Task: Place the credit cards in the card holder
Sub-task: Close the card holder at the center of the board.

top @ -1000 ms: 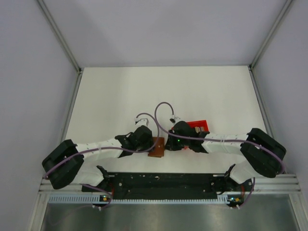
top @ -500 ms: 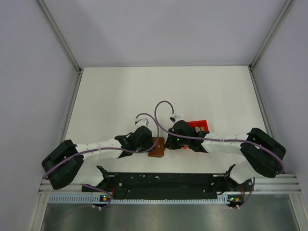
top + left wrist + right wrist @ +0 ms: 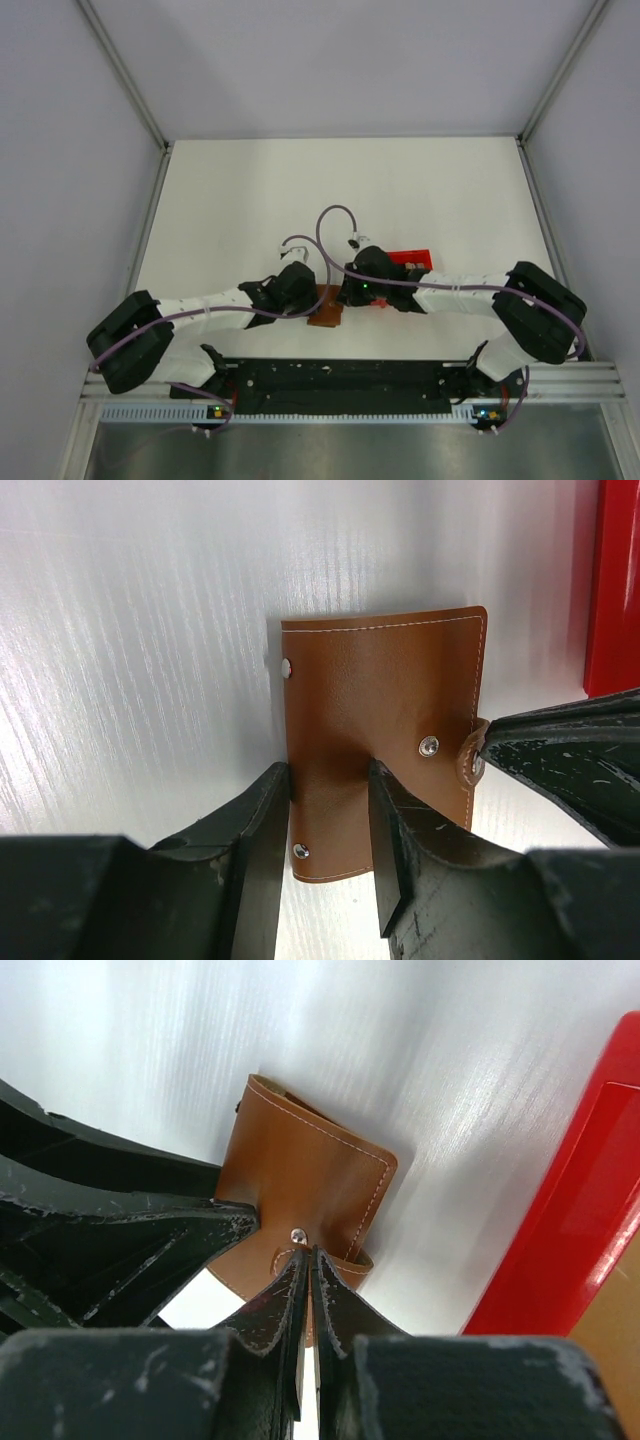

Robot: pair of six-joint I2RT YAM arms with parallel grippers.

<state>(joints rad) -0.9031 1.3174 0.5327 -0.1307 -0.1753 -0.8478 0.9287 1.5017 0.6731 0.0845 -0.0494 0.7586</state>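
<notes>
The brown card holder point(image 3: 323, 306) lies flat on the white table between my two grippers. In the left wrist view the card holder point(image 3: 380, 700) is closed, and my left gripper point(image 3: 330, 780) stands partly open on its near left part: one finger point(image 3: 265, 820) at its left edge, the other finger on its cover. In the right wrist view my right gripper point(image 3: 308, 1252) is shut on the snap strap point(image 3: 352, 1263) at the card holder's point(image 3: 300, 1175) edge. The credit cards are mostly hidden. A tan flat surface point(image 3: 612, 1325) inside the red box could be one.
A small red open box point(image 3: 412, 258) stands just right of the card holder, behind my right wrist; it also shows in the left wrist view point(image 3: 612, 580) and in the right wrist view point(image 3: 570, 1230). Grey walls enclose the table.
My right gripper has shifted a little left, over the card holder's right edge, covering more of it. The left arm and the card holder have not visibly moved.
</notes>
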